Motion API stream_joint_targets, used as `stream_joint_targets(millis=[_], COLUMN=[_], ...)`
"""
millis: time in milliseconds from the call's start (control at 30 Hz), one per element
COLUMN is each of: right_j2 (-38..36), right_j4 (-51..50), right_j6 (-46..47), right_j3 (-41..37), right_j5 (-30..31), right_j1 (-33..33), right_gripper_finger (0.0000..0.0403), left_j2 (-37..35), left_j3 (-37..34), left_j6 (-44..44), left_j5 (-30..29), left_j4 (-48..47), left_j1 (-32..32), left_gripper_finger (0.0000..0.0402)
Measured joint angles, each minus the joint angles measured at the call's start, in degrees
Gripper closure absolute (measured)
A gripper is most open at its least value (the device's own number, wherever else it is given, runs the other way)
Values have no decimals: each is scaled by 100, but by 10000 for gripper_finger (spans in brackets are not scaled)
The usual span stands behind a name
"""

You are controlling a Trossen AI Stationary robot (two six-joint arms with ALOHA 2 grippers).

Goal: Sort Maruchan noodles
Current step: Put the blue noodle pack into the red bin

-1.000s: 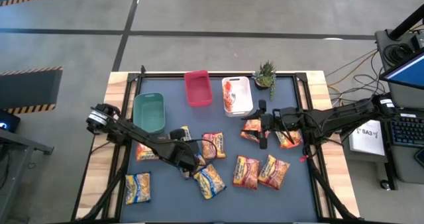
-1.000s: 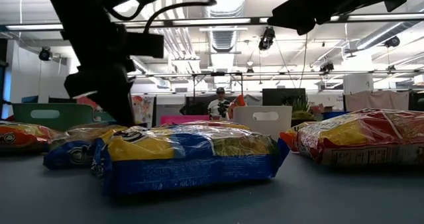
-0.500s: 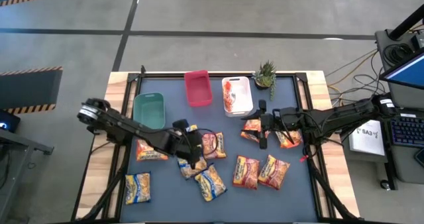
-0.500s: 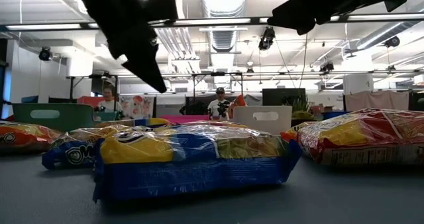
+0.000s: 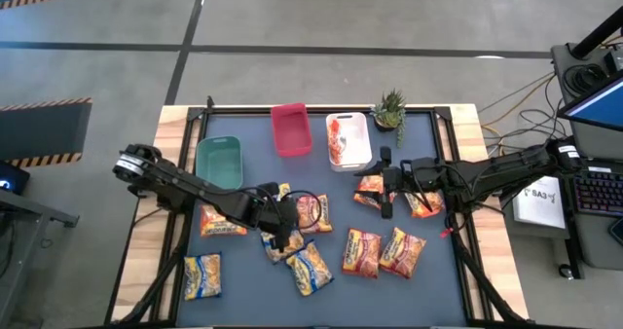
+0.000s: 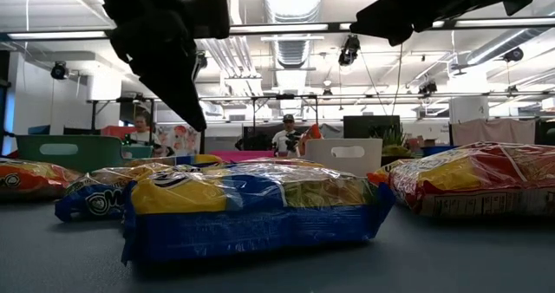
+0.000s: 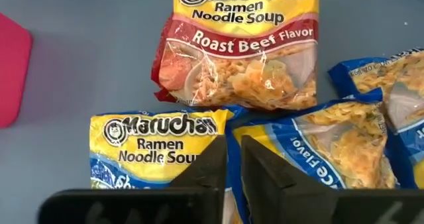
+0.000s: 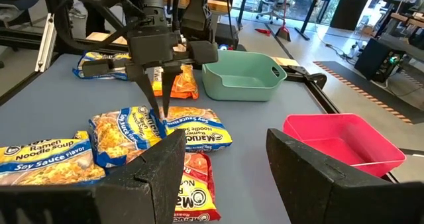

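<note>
A dark-topped table (image 5: 443,280) with a wooden rim carries scattered Maruchan noodles packets. The left gripper (image 5: 279,234) hangs over a cluster of packets near the middle of the table, its jaws almost closed with a thin gap between them and nothing held; in the left wrist view the tips sit above the seam between two yellow-and-blue packets (image 7: 156,144), with a Roast Beef packet (image 7: 238,48) lying just past them. The right gripper (image 5: 385,195) hovers over the right side of the table, next to an orange packet (image 5: 369,189), with its jaws spread and empty. Another orange packet (image 5: 220,225) lies under the left arm, a yellow-and-blue packet (image 5: 202,275) sits alone near the front left corner, and two red-orange packets (image 5: 361,253) lie side by side toward the front right. At the far edge stand a green bin (image 5: 219,164), a red bin (image 5: 290,129) and a white bin (image 5: 356,144), with a small potted plant (image 5: 389,109) beside the white one. The white bin has something orange inside.
</note>
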Motion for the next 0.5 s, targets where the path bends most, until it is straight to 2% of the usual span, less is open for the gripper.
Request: stream_joint_targets(millis=[167,333,500], right_j2=[0,0,0], right_j4=[0,0,0], right_j6=[-13,-21,-24], right_j3=[0,0,0], right_j5=[1,-1,-1], right_j1=[0,0,0], right_gripper_finger=[202,202,202], left_j2=[4,4,7], left_j3=[-13,-128,-542], left_j6=[-4,-42,-131], left_j5=[-371,-452,-457], left_j4=[227,420,1158], left_j1=[-4,-4,-4], left_gripper_finger=[306,239,206])
